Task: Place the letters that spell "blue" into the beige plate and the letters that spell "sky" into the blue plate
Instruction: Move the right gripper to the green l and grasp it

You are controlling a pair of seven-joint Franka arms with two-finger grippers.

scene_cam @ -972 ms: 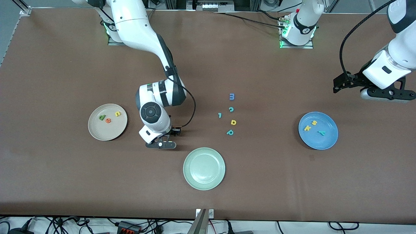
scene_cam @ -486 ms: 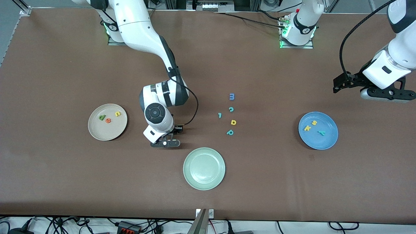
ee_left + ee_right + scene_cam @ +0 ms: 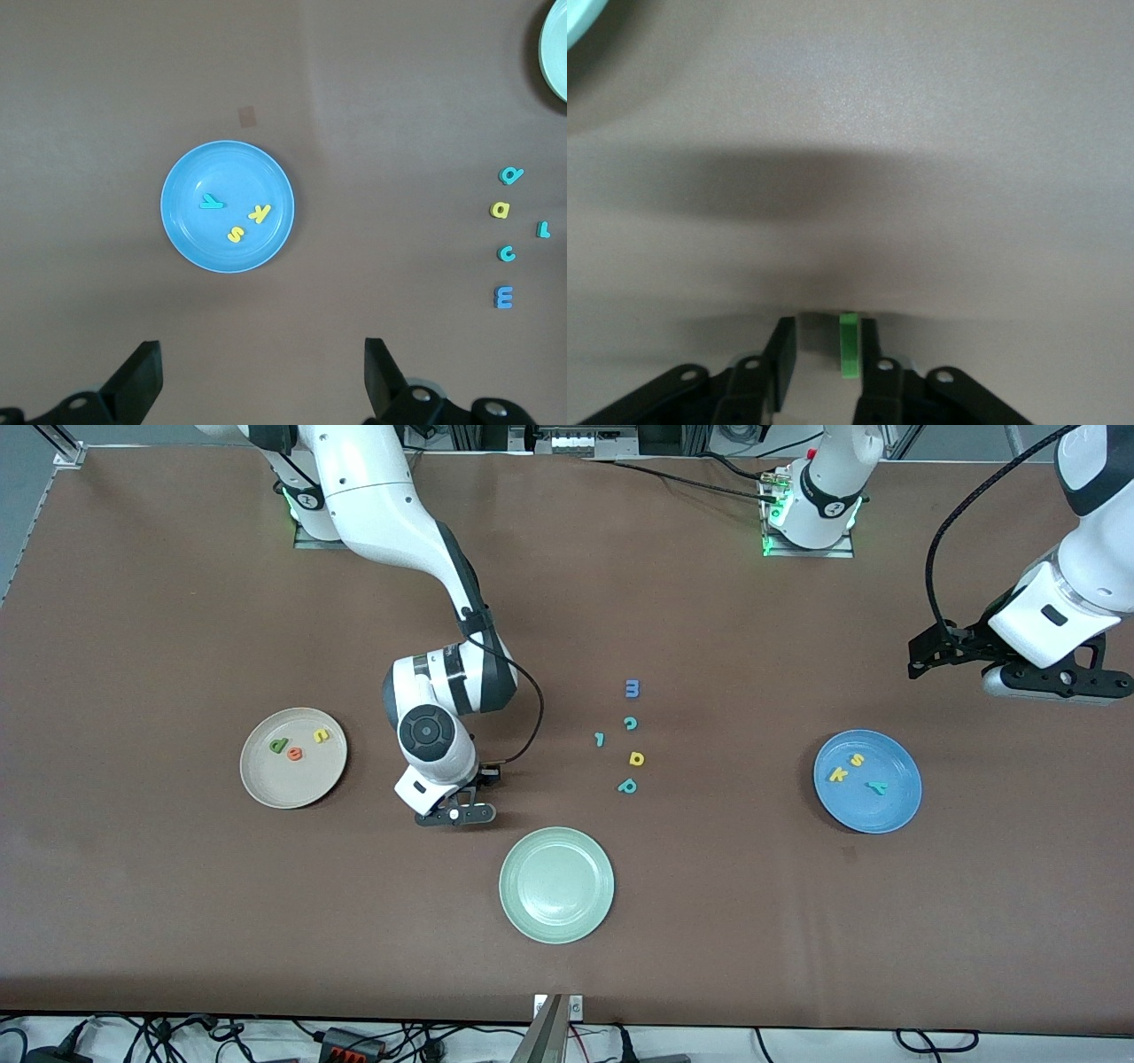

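Observation:
My right gripper (image 3: 454, 815) is down at the table between the beige plate (image 3: 283, 786) and the pale green plate. Its jaws stand partly open around the upright green l (image 3: 849, 345). The l rests against one finger, with a gap to the other; my right gripper (image 3: 827, 329) hides it in the front view. In the beige plate lie the green b (image 3: 279, 745), orange e (image 3: 295, 755) and yellow u (image 3: 321, 735). The blue plate (image 3: 873, 812) holds the yellow s (image 3: 857, 760), yellow k (image 3: 837, 775) and teal y (image 3: 876, 786). My left gripper (image 3: 261, 354) waits open in the air near the blue plate (image 3: 190, 232).
A pale green plate (image 3: 556, 917) sits nearest the front camera, mid-table. Loose letters lie in a cluster farther from the camera than it: a blue m (image 3: 632, 688), teal c (image 3: 630, 724), small teal hooked letter (image 3: 600, 739), yellow round letter (image 3: 636, 758) and another teal letter (image 3: 627, 786).
My right gripper has slid a little toward the left arm's end of the table, and its jaws have narrowed around the green l. The left arm has not moved.

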